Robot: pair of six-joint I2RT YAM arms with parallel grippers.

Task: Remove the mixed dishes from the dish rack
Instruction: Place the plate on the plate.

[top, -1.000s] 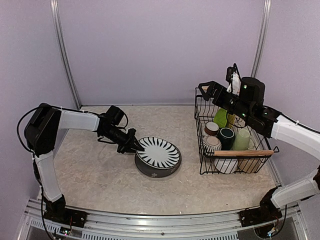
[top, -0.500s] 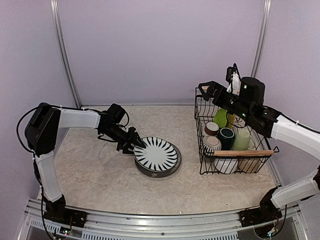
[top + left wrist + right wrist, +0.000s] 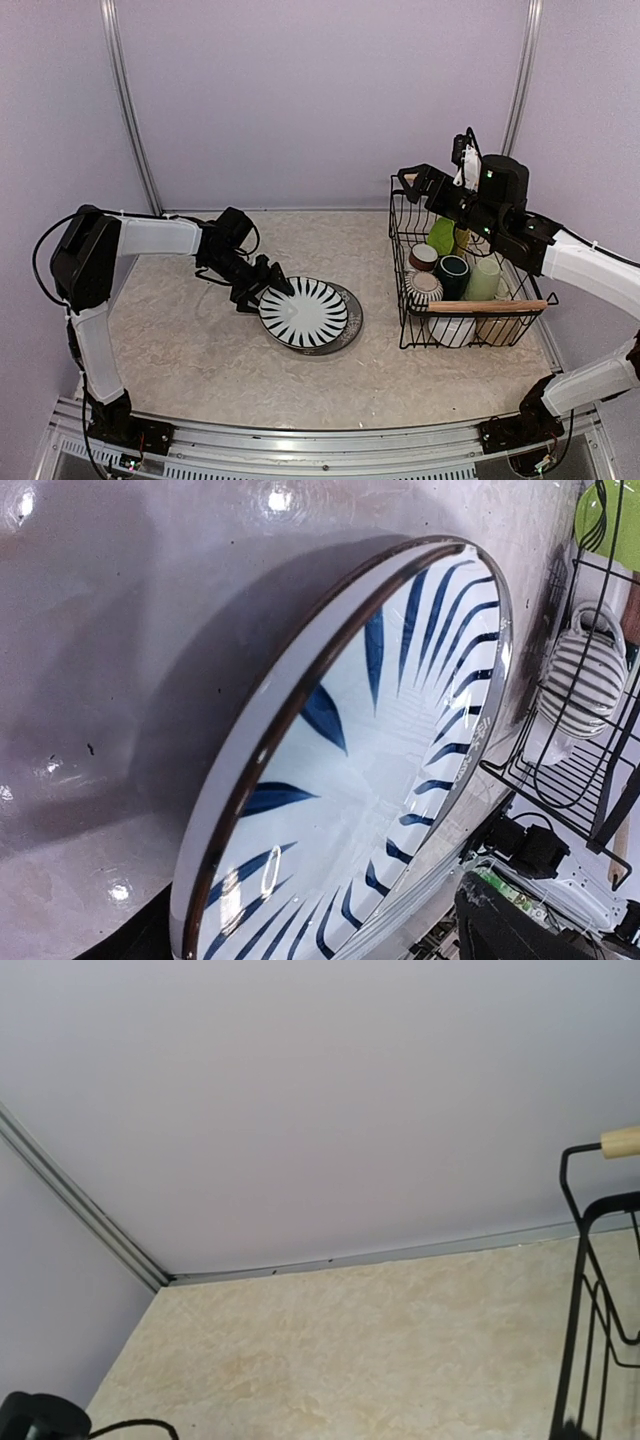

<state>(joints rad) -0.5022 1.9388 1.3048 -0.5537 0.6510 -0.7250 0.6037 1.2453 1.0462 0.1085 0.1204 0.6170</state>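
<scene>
Upper plate (image 3: pixel 303 313) on lower plate (image 3: pixel 352 323), dish rack (image 3: pixel 487 306) to right, mugs (image 3: pixel 452 273) inside

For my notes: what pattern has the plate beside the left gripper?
The plate is white with dark blue radiating stripes; best seen in the left wrist view.

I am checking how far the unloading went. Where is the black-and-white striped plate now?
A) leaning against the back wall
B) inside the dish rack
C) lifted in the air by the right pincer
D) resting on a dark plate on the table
D: the striped plate rests on a dark plate on the table, outside the dish rack and left of it.
</scene>
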